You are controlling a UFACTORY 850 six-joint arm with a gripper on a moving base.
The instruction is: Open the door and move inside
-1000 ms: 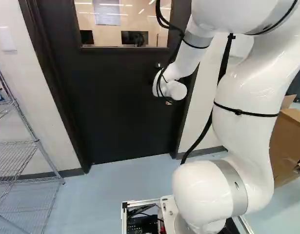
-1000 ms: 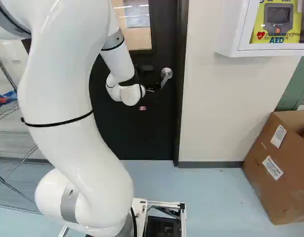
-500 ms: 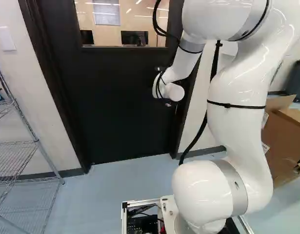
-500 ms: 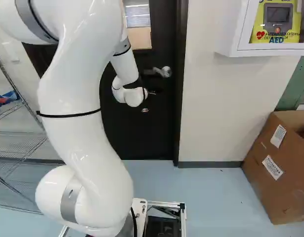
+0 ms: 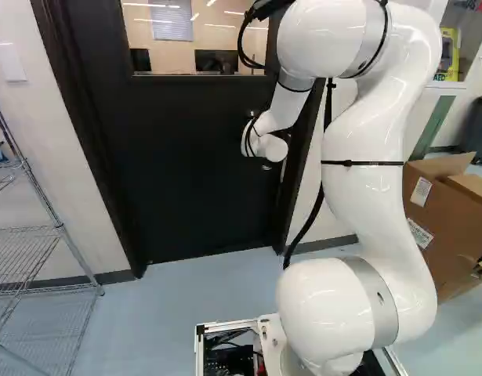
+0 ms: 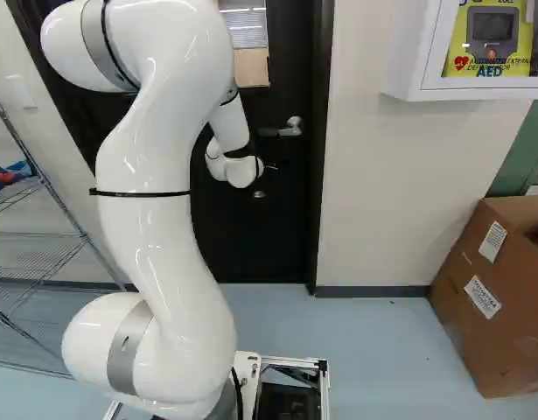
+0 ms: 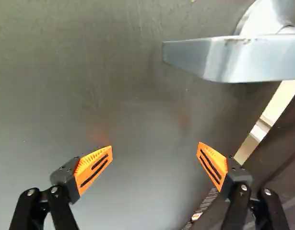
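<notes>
The black two-fingered claw with orange pads [image 7: 155, 146] is spread wide, pinching nothing. Ahead of it and off to one side, untouched, the silver metal lever handle [image 7: 233, 60] juts from the dark, windowed door [image 5: 186, 157]. The door looks slightly ajar in its frame, so the lever seems to have been worked already: opening up wider and moving inside remain.
</notes>
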